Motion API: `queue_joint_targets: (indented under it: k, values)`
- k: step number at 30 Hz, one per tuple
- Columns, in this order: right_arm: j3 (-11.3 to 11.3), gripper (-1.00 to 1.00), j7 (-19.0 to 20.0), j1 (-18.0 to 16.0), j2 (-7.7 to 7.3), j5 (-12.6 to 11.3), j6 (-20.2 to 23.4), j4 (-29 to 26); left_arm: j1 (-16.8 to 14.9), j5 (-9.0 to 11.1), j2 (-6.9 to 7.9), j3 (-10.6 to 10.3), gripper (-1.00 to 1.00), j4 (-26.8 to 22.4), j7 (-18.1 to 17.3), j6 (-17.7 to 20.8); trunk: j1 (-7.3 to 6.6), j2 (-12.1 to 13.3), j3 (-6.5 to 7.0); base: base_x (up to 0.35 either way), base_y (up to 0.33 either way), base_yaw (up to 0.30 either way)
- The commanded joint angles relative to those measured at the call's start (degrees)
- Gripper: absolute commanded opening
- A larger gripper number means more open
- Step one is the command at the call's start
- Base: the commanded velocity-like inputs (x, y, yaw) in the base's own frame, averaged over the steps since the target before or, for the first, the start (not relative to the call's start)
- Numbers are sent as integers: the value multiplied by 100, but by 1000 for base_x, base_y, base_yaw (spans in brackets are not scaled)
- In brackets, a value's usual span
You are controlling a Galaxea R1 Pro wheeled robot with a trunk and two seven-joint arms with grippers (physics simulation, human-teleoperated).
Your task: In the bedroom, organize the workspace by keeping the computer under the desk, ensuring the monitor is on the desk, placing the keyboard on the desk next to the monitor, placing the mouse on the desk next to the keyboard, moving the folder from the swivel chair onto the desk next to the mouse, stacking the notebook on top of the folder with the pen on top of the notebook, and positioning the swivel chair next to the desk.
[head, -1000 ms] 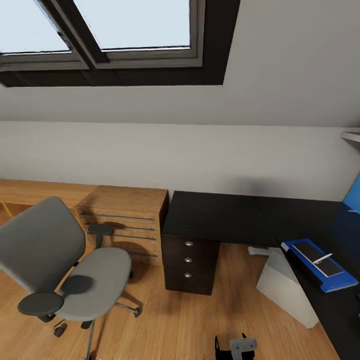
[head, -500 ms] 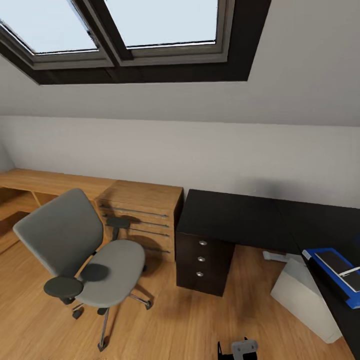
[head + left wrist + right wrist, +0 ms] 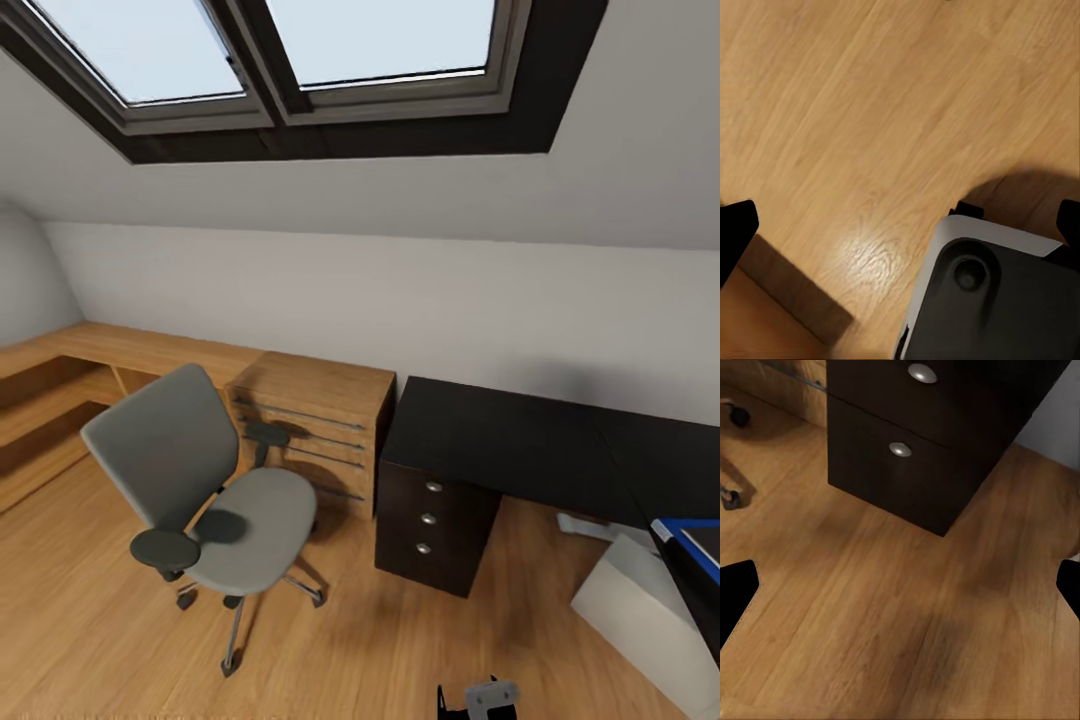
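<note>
swivel chair (image 3: 210, 490): on the wood floor (image 3: 90, 620), apart from the bench (image 3: 520, 445)
folder (image 3: 690, 545): on the bench's right edge
left end effector (image 3: 900, 225): released
right end effector (image 3: 900, 589): released

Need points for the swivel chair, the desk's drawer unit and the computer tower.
swivel chair (image 3: 255, 530), head view, on the grey seat.
drawer unit (image 3: 430, 520), head view, on the middle drawer front.
computer (image 3: 640, 610), head view, on the light-grey side panel.

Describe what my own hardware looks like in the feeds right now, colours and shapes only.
At the head view's bottom edge sits a black bracket with a light-grey block. The left wrist feed shows a rounded dark-grey housing with a pale-grey rim and a round recess. Both wrist feeds show plain black fingertips at the frame edges.
</note>
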Motion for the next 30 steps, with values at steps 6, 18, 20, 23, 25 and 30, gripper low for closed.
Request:
queue_joint_targets:
  k: [6,18,20,23,25,30]
  values:
    - [43,100,-40,-3,-1,-17,-1,-5,1,58,5,-47,100,-9,19,-16,3,-11,-45,0,0,217]
    - [42,100,548,-3,-8,-31,-1,6,1,56,-1,-47,100,-8,15,-16,3,-11,-11,0,0,111]
    - [42,100,561,-3,-9,-32,-1,8,1,55,-2,-48,100,-8,15,-16,3,-11,7,0,0,14]
    - [40,100,570,-3,-12,-39,-1,12,1,52,-3,-49,100,-8,15,-16,3,-11,34,0,0,7]
    - [37,100,569,-3,-16,-40,-1,30,1,51,-4,-48,100,-8,15,-16,3,-11,52,0,0,4]
    - [33,100,563,1,-103,-32,-20,304,1,49,-2,-50,100,-8,15,-16,3,-11,97,0,0,1]
